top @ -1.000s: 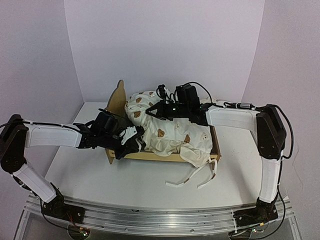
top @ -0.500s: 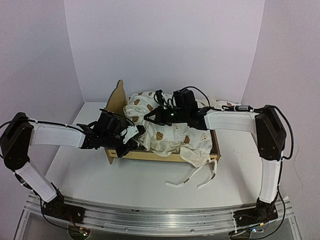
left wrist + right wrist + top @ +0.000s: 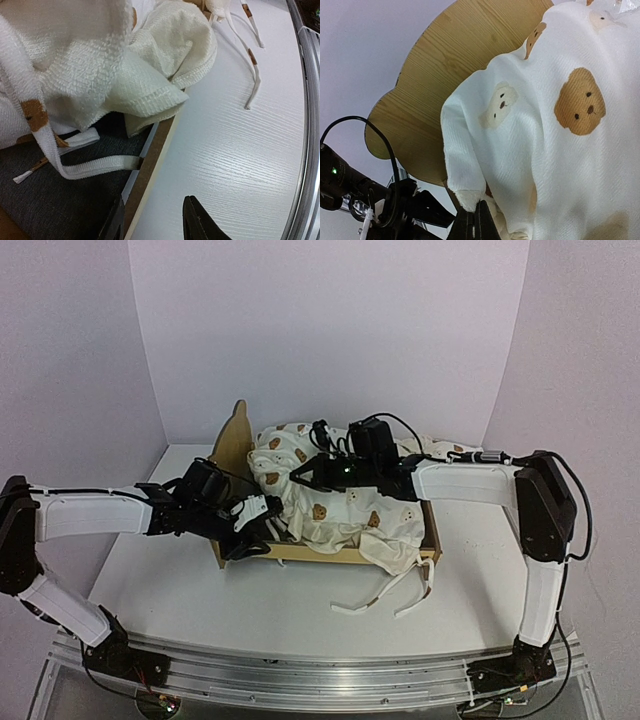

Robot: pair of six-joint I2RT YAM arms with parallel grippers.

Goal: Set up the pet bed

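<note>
Top view: pet bed stands mid-table, toward the back edge, headboard at its left end. Cream bear-print cushion lies bunched over the frame. Tie strings trail off the bed's near right corner onto the table. Left gripper is at the bed's near left corner. Right gripper is over the headboard end.

Left wrist: jaws apart, nothing between them. Near rail runs just ahead. One string lies on the grey base.

Right wrist: jaws together, pinching the cushion's lower edge; headboard behind.
</note>
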